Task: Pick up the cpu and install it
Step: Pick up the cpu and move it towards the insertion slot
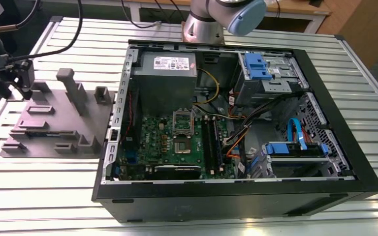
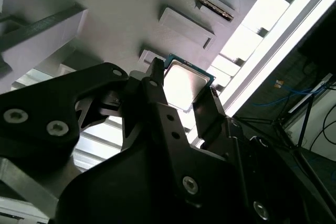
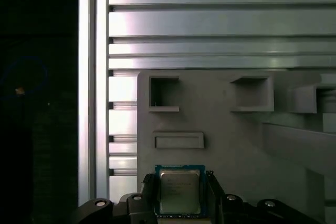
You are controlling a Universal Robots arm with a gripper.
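Pickup stage of the task. In the exterior view, the gripper (image 1: 23, 92) hangs over the grey tray (image 1: 51, 142) at the exterior view's left, well apart from the open computer case (image 1: 241, 199) at centre. The socket (image 1: 183, 144) on the green board (image 1: 156, 142) shows a dark centre, so the install is judged not yet done.

In the second wrist view, the two black fingers (image 2: 156, 85) close on opposite edges of the cpu (image 2: 184, 83), which is held in the air, well clear of the tray.

In the first wrist view, the cpu (image 3: 180, 191) is held flat, its metal top facing the camera and its edges parallel to the tray's edges. It is nearly square, with no marked long axis.
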